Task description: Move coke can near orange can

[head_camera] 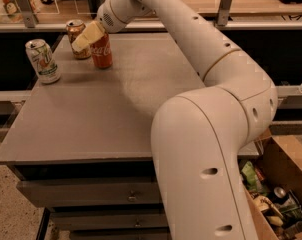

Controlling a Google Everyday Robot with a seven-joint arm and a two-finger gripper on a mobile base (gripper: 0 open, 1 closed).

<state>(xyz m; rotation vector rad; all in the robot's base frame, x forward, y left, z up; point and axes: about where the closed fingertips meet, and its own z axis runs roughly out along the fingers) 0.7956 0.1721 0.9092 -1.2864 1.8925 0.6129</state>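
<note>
The red coke can [102, 52] stands upright at the far left of the grey table [116, 114]. The orange can [76, 34] stands just behind and to the left of it, a small gap apart. My gripper [88, 36] sits at the coke can's top, between the two cans, and hides the coke can's top. My arm reaches in from the lower right across the table.
A white 7UP can [42, 60] stands near the table's left edge, in front of the orange can. A metal railing [21, 4] runs behind the table. A box of clutter [283, 196] sits on the floor at the lower right. Drawers [91, 194] lie under the tabletop.
</note>
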